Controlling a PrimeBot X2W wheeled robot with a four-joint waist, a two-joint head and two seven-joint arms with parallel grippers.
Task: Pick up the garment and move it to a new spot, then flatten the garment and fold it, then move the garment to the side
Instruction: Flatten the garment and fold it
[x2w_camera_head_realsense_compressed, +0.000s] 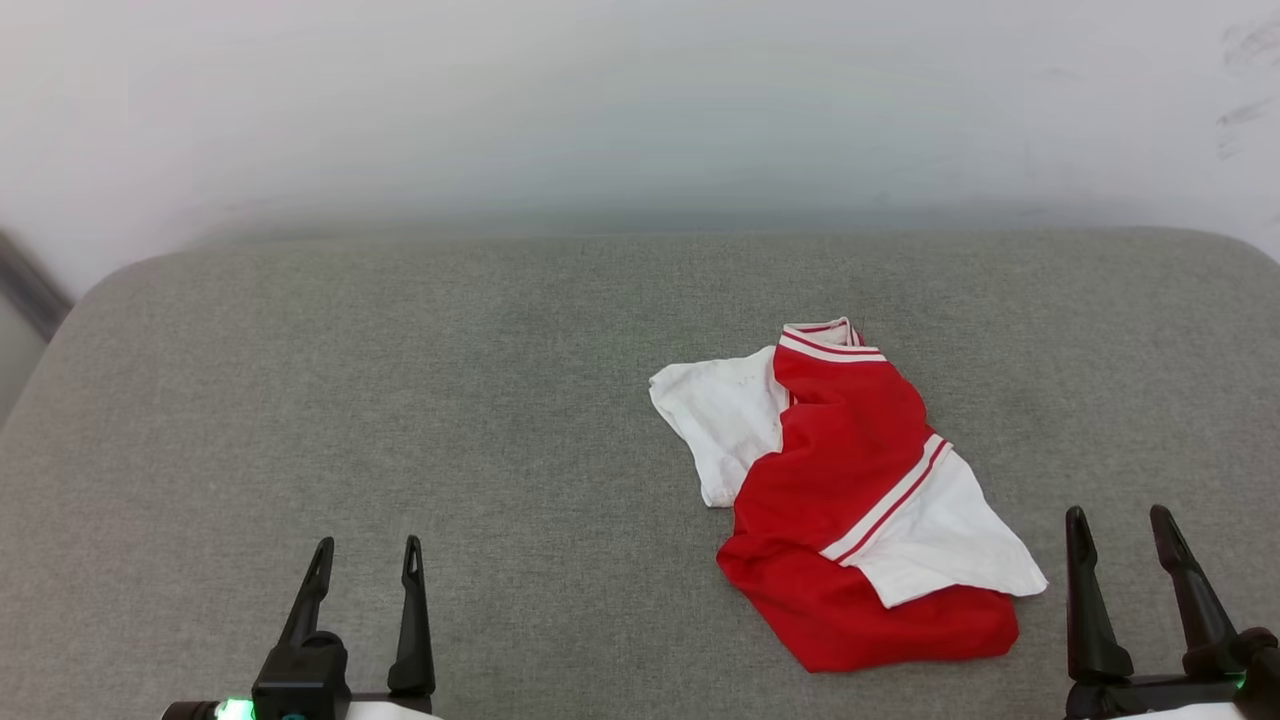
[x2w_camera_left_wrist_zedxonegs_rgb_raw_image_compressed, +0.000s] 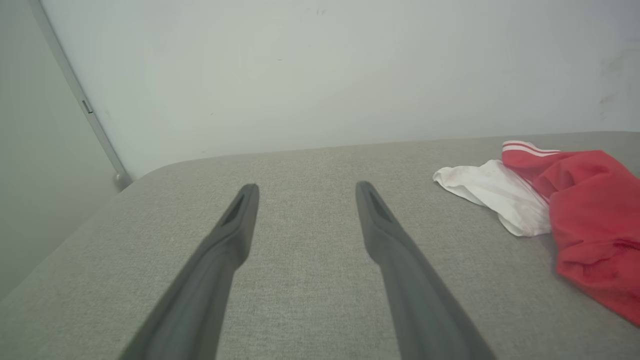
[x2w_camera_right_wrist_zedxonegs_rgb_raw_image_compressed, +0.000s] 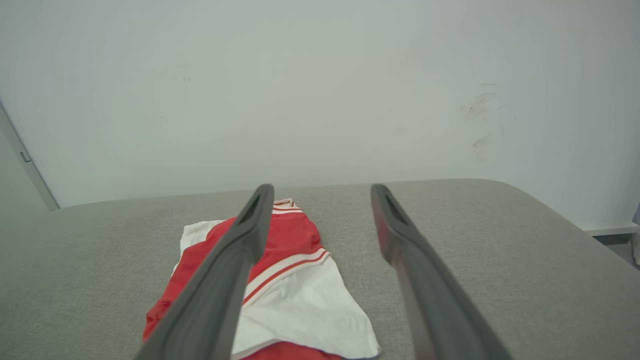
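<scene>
We see the shirt (x2w_camera_head_realsense_compressed: 840, 480) crumpled on the grey cushion (x2w_camera_head_realsense_compressed: 400, 380), right of centre, near our right fingers (x2w_camera_head_realsense_compressed: 1087, 600); those and our left fingers (x2w_camera_head_realsense_compressed: 412, 620) stand spread apart, holding nothing.

A grey woven pad (x2w_camera_head_realsense_compressed: 400, 400) with rounded corners lies against a plain white wall (x2w_camera_head_realsense_compressed: 640, 100). Dark scuffs (x2w_camera_right_wrist_zedxonegs_rgb_raw_image_compressed: 477, 107) mark the wall at the right. A grey strip (x2w_camera_left_wrist_zedxonegs_rgb_raw_image_compressed: 72, 75) slants down its left side. The light is soft and even.
</scene>
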